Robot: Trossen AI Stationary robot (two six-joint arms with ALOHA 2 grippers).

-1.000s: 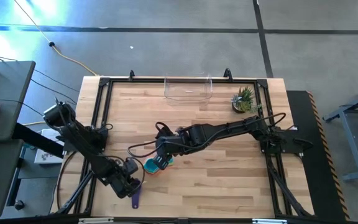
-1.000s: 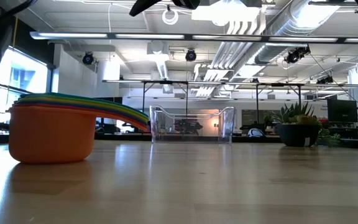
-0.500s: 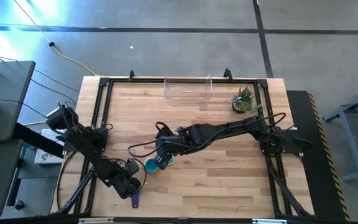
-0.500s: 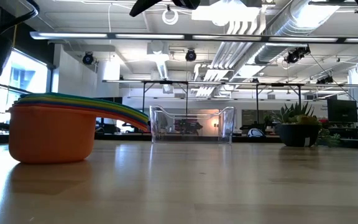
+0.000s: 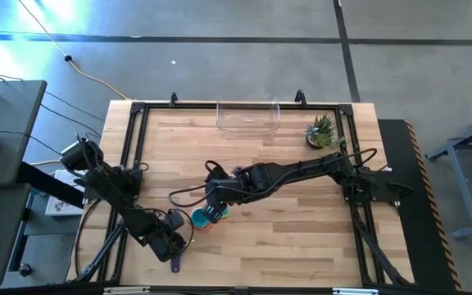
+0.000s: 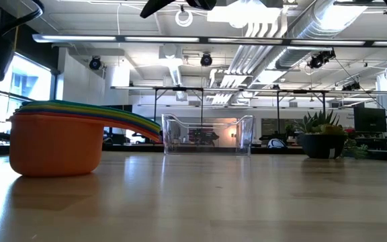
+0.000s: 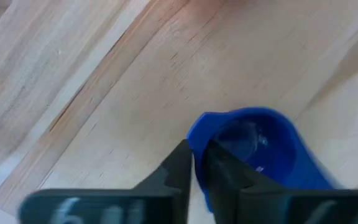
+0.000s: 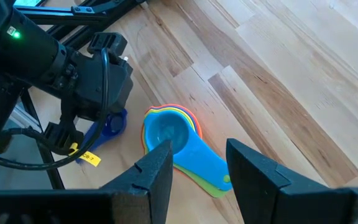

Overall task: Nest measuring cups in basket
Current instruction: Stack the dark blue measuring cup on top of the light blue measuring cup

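Left end effector (image 7: pixel 194 163) pinches blue cup (image 7: pixel 253 149) rim — right end effector (image 8: pixel 197 163) above nested stack (image 8: pixel 182 149).

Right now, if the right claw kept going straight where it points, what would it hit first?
Probably the nested stack of coloured plastic measuring cups, teal on top, straight ahead of the open right gripper; depth is unclear.

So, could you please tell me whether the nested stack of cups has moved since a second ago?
No. In the low view the cup stack stands the same way left of the basket.
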